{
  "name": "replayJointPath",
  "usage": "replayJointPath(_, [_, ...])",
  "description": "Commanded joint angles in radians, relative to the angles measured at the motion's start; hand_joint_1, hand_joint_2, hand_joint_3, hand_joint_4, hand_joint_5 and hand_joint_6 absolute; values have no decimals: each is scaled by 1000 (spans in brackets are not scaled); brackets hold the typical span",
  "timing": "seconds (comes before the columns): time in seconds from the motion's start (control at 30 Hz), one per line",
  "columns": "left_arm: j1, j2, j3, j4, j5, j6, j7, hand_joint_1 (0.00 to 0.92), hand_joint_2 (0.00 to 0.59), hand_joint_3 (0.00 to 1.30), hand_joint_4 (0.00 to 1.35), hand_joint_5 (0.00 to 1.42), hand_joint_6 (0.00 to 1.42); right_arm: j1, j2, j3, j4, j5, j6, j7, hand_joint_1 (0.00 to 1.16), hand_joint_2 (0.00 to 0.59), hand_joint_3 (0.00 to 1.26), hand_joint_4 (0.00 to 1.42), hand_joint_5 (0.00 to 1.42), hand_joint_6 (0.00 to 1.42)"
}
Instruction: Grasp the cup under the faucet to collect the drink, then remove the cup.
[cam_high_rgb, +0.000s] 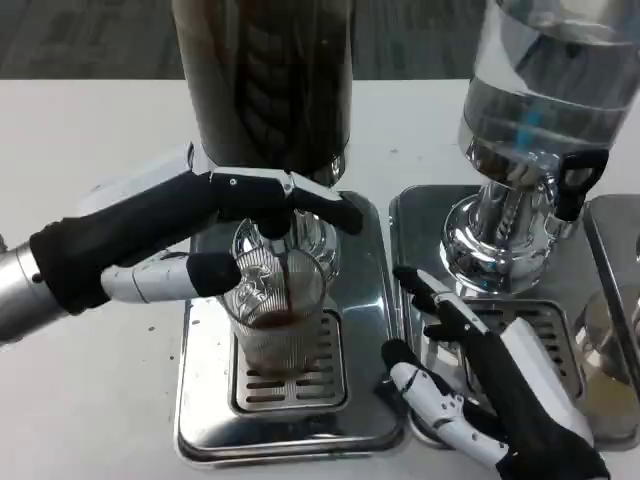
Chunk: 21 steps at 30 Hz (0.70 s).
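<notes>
Left hand (215, 235) at tap above cup (dark drink inside); right hand (490, 385) spread.

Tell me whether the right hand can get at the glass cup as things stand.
Probably not cleanly. The left hand is at the tap over the glass cup, fingers reaching across above. The right hand is open and moving above the neighbouring drip tray; only the cup's right side looks free.

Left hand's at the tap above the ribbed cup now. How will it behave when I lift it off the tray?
The cup looks like clear ribbed glass or hard plastic: probably stiff, and the ribs should help a hand hold it. Only a little dark drink sits at the bottom, so likely light. It is tall and open-topped, so tilting could spill onto the drip tray.
</notes>
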Motion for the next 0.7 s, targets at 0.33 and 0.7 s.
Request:
replayJointPath(0.33, [38, 25, -36, 0, 27, -10, -5, 0, 48, 380, 280, 236, 179, -106, -2, 3, 45, 115, 39, 160, 44, 3, 18, 1, 60, 195])
replayJointPath(0.7, [43, 33, -39, 0, 40, -34, 15, 0, 50, 401, 299, 249, 164, -157, 9, 10, 90, 119, 57, 182, 0, 0, 0, 0, 8, 145])
